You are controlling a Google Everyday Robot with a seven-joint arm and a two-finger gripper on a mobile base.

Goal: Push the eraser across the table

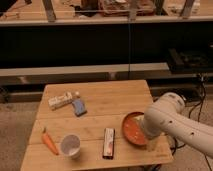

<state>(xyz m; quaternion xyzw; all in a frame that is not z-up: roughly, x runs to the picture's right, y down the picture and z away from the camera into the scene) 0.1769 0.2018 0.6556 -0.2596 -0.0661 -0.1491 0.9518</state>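
Observation:
The eraser (109, 142), a slim black bar with a pale and reddish strip, lies near the front edge of the light plank table (107, 102), its long side running front to back. My white arm (167, 120) reaches in from the right. My gripper (151, 144) is at its lower end, well above the front right part of the table. It is over an orange bowl (130, 128) and well to the right of the eraser, apart from it. The arm hides most of the gripper.
A white cup (71, 145) stands left of the eraser, with a carrot (49, 142) further left. A blue squarish pad (78, 106) and a white carton (61, 100) lie at the back left. Dark shelving stands behind the table.

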